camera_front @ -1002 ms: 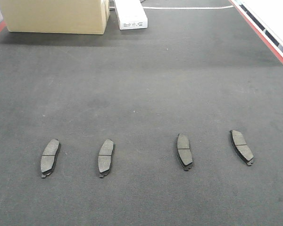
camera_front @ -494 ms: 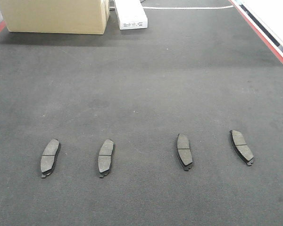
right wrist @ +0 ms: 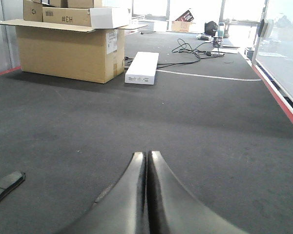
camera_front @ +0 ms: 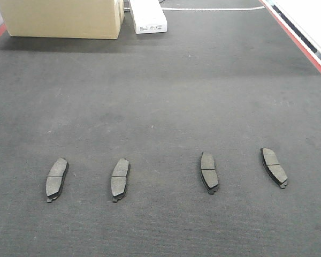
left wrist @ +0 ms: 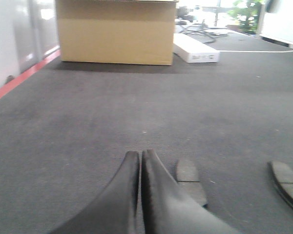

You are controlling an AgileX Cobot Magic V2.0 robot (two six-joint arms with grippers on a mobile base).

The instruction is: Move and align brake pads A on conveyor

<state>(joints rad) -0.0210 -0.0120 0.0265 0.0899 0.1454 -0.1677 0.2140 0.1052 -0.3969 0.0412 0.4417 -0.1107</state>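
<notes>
Several dark grey brake pads A lie in a row across the near part of the conveyor [camera_front: 166, 96]: one at far left [camera_front: 56, 179], one beside it [camera_front: 120, 179], one right of centre [camera_front: 209, 172], one at far right [camera_front: 274, 166]. Neither gripper shows in the front view. My left gripper [left wrist: 139, 154] is shut and empty, well above the belt, with a pad [left wrist: 189, 179] just right of its fingers and another pad [left wrist: 286, 183] at the right edge. My right gripper [right wrist: 147, 154] is shut and empty, with a pad [right wrist: 5, 186] at lower left.
A cardboard box [camera_front: 61, 19] and a flat white box [camera_front: 148, 16] stand at the far end of the belt. Red edges [camera_front: 310, 51] run along both sides. Cables [right wrist: 195, 48] lie beyond the white box.
</notes>
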